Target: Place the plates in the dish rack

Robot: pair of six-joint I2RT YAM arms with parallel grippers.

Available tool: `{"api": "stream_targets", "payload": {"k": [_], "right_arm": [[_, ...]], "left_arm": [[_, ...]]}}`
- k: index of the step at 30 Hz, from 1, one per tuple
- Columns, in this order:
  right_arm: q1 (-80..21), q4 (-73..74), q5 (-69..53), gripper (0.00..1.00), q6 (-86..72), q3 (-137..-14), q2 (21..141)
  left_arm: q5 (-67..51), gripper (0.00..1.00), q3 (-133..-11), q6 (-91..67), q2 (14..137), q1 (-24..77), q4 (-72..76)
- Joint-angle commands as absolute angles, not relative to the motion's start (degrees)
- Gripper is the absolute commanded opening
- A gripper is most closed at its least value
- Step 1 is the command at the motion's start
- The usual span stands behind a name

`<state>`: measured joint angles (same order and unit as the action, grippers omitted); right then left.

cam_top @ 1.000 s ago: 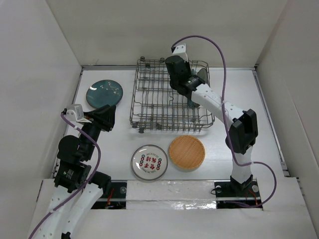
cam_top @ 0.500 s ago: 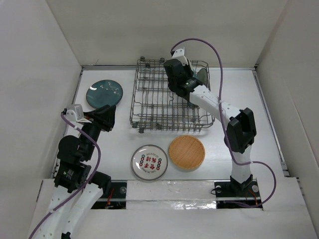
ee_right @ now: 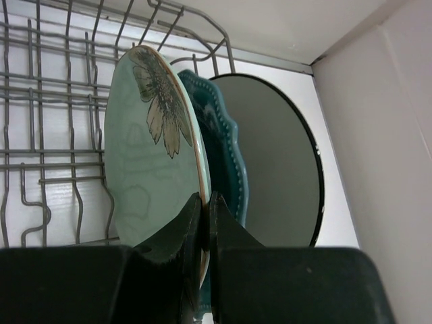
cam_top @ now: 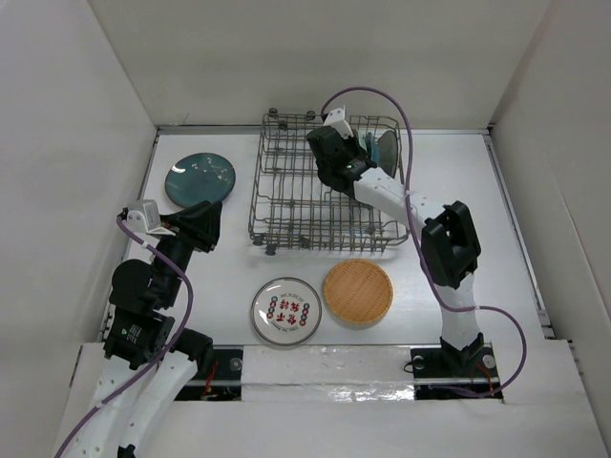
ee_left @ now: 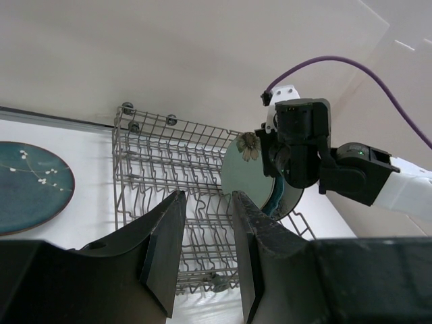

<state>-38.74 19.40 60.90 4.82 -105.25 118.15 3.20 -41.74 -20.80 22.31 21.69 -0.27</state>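
My right gripper (ee_right: 204,202) is shut on the rim of the pale green plate (ee_right: 145,155), which has a flower print and stands on edge in the dish rack (ee_right: 47,121). Right behind it stand the teal scalloped plate (ee_right: 226,155) and the beige-grey plate (ee_right: 277,162). From above, this gripper (cam_top: 334,157) is over the rack's (cam_top: 286,181) back right part. The dark teal speckled plate (cam_top: 200,178) lies left of the rack. The white patterned plate (cam_top: 285,311) and the tan-orange plate (cam_top: 358,293) lie in front of it. My left gripper (cam_top: 202,227) is open and empty.
White walls enclose the table on three sides. The left wrist view looks across at the rack (ee_left: 169,162), the dark teal plate (ee_left: 30,185) and the right arm (ee_left: 351,175) holding the green plate (ee_left: 246,172). A purple cable (cam_top: 406,105) loops above the rack.
My right gripper has moved down with the pale green plate. The left arm has not moved.
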Motion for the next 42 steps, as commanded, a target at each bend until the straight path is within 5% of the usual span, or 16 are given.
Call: {"api": "stream_targets", "payload": {"k": [1,21,27,37,42], "right_arm": [[-39.29,14.41,63.99,0.00,3.26,-104.25,116.02],[-30.67,6.77,45.45,0.01,-4.22,-87.80,106.26],[-30.67,6.15,42.11,0.16,-5.27,-86.92,103.89],[-31.82,7.12,41.57,0.58,-6.33,-89.47,99.68],[-32.95,7.30,40.96,0.63,-6.33,-89.65,95.55]], "left_arm": [[2.64,0.30,-41.40,-20.21,22.06,21.88,2.20],[3.51,0.30,-41.40,-20.13,23.91,21.88,1.93],[4.13,0.30,-41.40,-20.04,24.17,21.88,1.76],[4.22,0.30,-41.49,-19.86,24.17,21.88,1.67],[4.31,0.30,-41.48,-19.86,23.91,21.88,1.67]]}}
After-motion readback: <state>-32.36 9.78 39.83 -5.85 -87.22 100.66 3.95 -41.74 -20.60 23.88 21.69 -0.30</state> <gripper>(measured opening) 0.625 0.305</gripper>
